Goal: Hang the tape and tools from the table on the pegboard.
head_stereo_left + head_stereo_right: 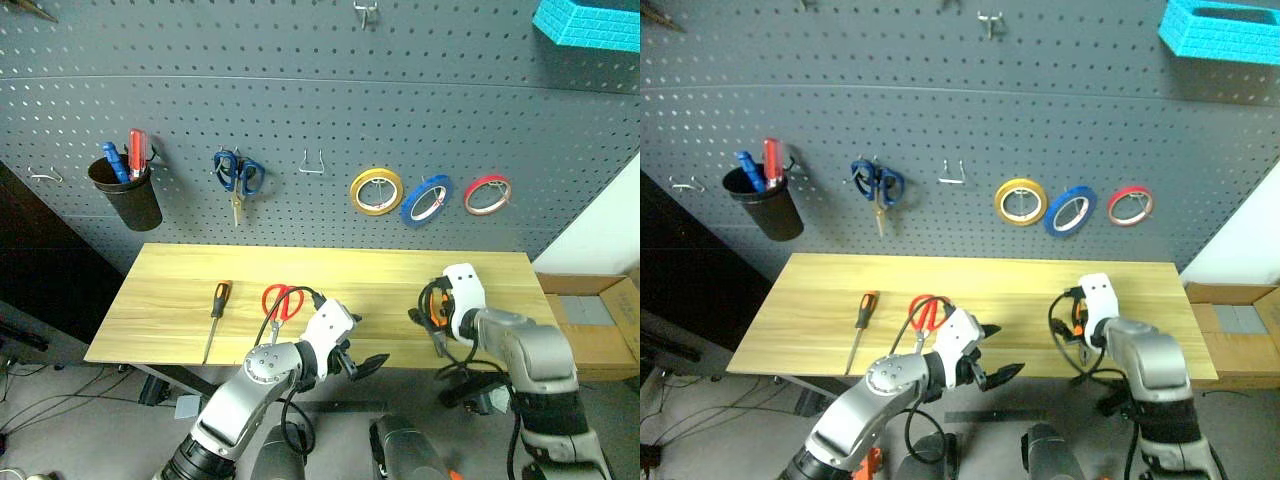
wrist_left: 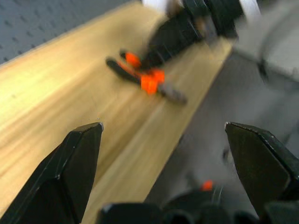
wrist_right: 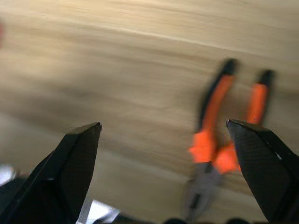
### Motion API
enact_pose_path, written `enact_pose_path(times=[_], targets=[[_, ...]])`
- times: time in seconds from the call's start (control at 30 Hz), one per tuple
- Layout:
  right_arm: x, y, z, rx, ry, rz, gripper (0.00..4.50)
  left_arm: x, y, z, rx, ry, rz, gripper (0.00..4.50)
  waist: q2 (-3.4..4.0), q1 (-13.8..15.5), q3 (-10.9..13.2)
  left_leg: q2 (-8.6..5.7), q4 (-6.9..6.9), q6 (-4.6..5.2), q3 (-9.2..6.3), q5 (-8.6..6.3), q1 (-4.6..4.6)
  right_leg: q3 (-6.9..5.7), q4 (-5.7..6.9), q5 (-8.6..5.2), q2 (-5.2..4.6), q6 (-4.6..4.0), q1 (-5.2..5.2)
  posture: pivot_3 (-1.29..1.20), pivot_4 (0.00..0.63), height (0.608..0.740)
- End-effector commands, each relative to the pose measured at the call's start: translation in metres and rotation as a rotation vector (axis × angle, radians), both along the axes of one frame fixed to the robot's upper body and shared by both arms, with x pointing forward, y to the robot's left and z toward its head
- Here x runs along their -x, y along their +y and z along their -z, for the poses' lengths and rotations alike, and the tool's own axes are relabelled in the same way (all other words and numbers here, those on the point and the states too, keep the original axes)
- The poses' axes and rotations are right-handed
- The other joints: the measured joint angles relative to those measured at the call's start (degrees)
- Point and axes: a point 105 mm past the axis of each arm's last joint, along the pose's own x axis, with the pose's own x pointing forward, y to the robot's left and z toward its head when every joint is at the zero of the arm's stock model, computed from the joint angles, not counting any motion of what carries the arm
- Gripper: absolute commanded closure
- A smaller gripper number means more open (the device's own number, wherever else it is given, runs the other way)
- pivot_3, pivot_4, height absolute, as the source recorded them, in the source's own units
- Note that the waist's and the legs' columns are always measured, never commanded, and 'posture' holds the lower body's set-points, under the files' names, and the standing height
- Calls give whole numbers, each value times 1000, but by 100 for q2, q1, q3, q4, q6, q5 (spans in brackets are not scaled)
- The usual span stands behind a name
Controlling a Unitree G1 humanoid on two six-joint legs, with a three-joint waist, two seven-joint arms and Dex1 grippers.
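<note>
One dark grey pegboard [image 1: 300, 100] rises behind my light wood table [image 1: 180, 290]. Three tape rolls hang there, blue tape [image 1: 426, 199] in the middle. Three tools lie along the table's front edge: screwdriver [image 1: 216, 313], red scissors [image 1: 282, 302], pliers [image 3: 216, 140]. Both pincers, left [image 1: 352, 362] and right [image 3: 173, 140], gape empty.

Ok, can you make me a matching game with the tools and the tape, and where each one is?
Things:
1. blue tape
2. red-handled scissors
3. pliers
4. screwdriver

Places:
A. on the table, under the open right pincer
B. hanging on the pegboard between a yellow roll and a red roll
C. on the table, nearest its left end
D. on the table, just behind the left arm

Pairs: 1-B, 2-D, 3-A, 4-C
</note>
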Motion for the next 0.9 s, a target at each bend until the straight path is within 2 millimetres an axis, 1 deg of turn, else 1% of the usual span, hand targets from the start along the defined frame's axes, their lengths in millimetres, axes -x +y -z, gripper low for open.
enact_pose_path(times=[0.03, 0.07, 0.13, 0.23, 0.27, 0.37, 0.43, 0.53, 0.63, 0.77, 0.87, 0.9], targets=[[-11, -9, 3, 1, 35, 68, 43, -8, -9, -18, 42, -70, 19, 0, 4, 6, 21, 0, -2, 10, -1, -5, -29, -5, 1, 2, 1, 10, -26, 23, 273, 740], [-16, -13, 6, 4, 53, 98, 43, -11, -8, -20, 45, -76, 9, 0, 3, 7, 34, 0, -4, 18, -8, -11, -49, -13, 1, 9, 2, 32, -39, 27, 275, 740], [-21, -19, 10, 13, 78, 146, 43, -14, -4, -23, 46, -83, -6, 0, 11, 22, 61, 0, -4, 34, -21, -20, -79, -27, 2, 17, 3, 11, -61, 37, 276, 740], [-25, -24, 14, 22, 112, 194, 43, -13, 4, -21, 38, -74, -25, 0, 22, 27, 103, -1, -5, 80, -19, -51, -81, -26, -1, 9, 1, 6, -60, 48, 280, 740], [-25, -24, 15, 23, 124, 206, 43, -12, 6, -21, 40, -66, -32, 0, 26, 26, 116, -1, -8, 84, -20, -55, -82, -27, -3, 5, 1, 6, -60, 51, 282, 740], [-27, -33, 19, 119, 116, 218, 43, -9, 10, -23, 59, -47, -55, 0, 31, 28, 156, -4, -9, 83, -20, -59, -82, -27, -6, 0, -2, 8, -60, 68, 283, 740], [-29, -36, 21, 137, 112, 242, 43, -6, 10, -24, 66, -43, -62, 0, 27, 30, 182, -9, -8, 83, -21, -59, -82, -27, -5, -2, -6, 12, -60, 73, 286, 740], [-30, -37, 23, 135, 118, 255, 43, -1, 10, -25, 67, -35, -62, 0, 25, 32, 227, -21, -4, 83, -21, -58, -82, -24, -5, -17, -15, 41, -58, 76, 290, 740], [-30, -34, 27, 114, 137, 273, 43, 2, 9, -25, 66, -27, -54, 0, 27, 32, 259, -24, 4, 82, -21, -57, -81, -21, -5, -16, -17, 50, -56, 79, 295, 740], [-31, -30, 30, 87, 151, 282, 43, 0, 11, -26, 61, -29, -54, 0, 30, 23, 272, -24, 4, 82, -22, -56, -80, -20, -4, -15, -17, 52, -56, 82, 295, 740], [-31, -28, 33, 53, 160, 305, 613, -1, 11, -26, 53, -34, -48, 0, 30, 20, 276, -24, 0, 82, -23, -56, -80, -22, -5, -16, -16, 51, -56, 82, 293, 740], [-31, -28, 34, 49, 161, 310, 956, -2, 11, -26, 53, -35, -47, 0, 30, 20, 276, -24, -1, 82, -24, -56, -80, -23, -6, -16, -16, 51, -56, 82, 293, 740]])
